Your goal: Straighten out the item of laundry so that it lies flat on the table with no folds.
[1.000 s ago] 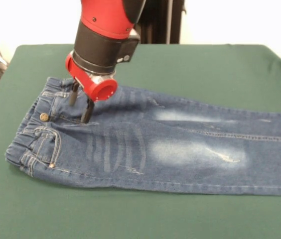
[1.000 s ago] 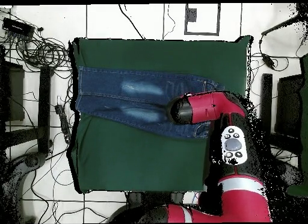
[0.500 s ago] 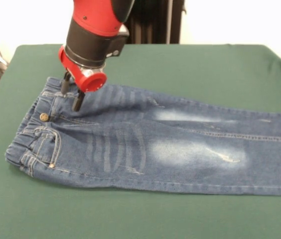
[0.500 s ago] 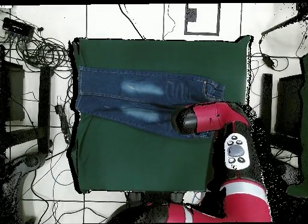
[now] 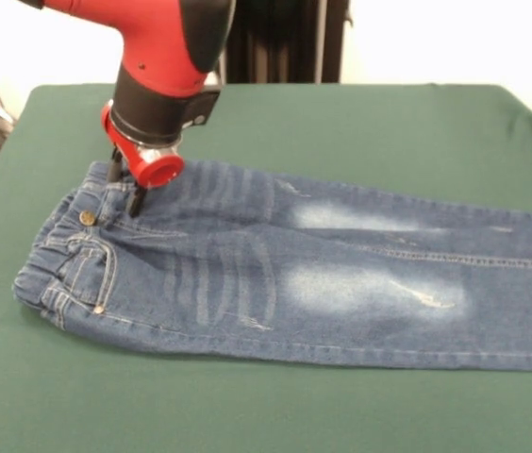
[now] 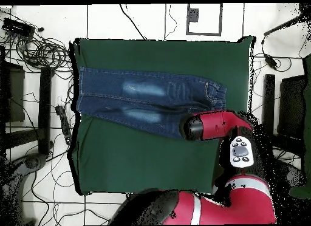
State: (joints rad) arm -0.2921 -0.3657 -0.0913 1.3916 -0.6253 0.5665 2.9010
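Observation:
The small blue denim jeans lie spread lengthwise on the green table, waistband at the left and legs running off the right edge of the front view. The faded thigh patches and the metal button face up. My gripper is open, its two dark fingers apart, tips down at the far corner of the waistband. In the overhead view the jeans lie along the table's upper half. There the red arm covers the gripper by the waist end.
Cables and dark stands lie on the floor around the table. The arm's base is at the bottom of the overhead view. Green cloth shows in front of the jeans.
My gripper has moved left and toward the table's far side, from the fly area to the waistband's far corner. The waistband end has shifted slightly.

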